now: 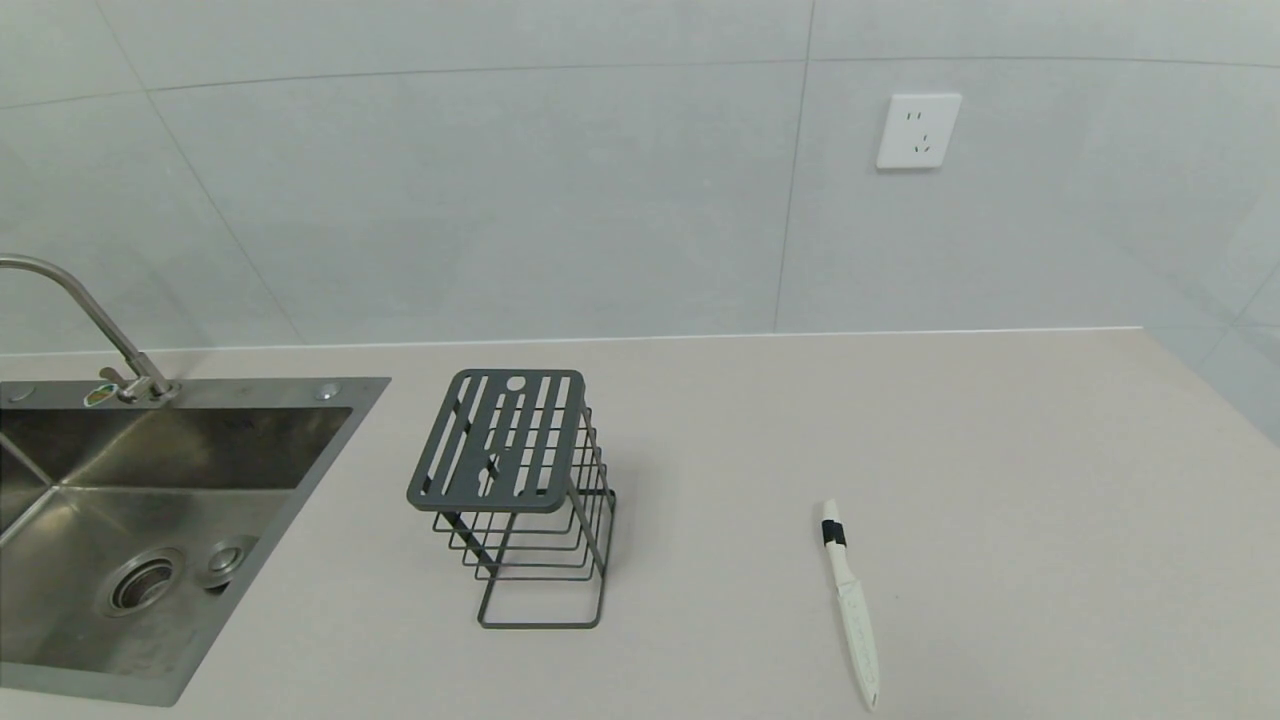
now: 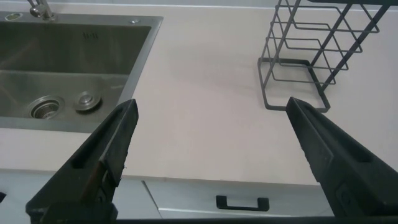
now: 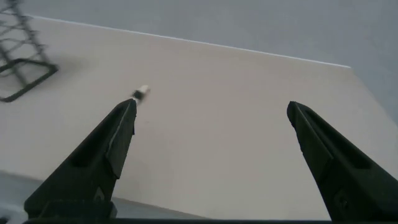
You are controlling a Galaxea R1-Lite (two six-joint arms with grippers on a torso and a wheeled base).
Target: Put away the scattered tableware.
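A white knife [image 1: 850,603] with a black band near its handle end lies flat on the counter at the front right, blade toward the front edge. A dark wire knife rack [image 1: 515,490] with a slotted top stands left of it, near the middle. My left gripper [image 2: 208,109] hangs open in front of the counter edge, between the sink and the rack's base [image 2: 292,84]. My right gripper [image 3: 211,109] hangs open in front of the counter, and the knife's handle end [image 3: 142,93] peeks out beside one finger [image 3: 102,155].
A steel sink [image 1: 75,580] with a curved tap [image 1: 95,320] fills the counter's left end. The tiled wall behind carries a white socket [image 1: 917,131]. Bare counter [image 1: 1050,480] stretches to the right of the knife. A drawer handle [image 2: 241,203] sits below the counter edge.
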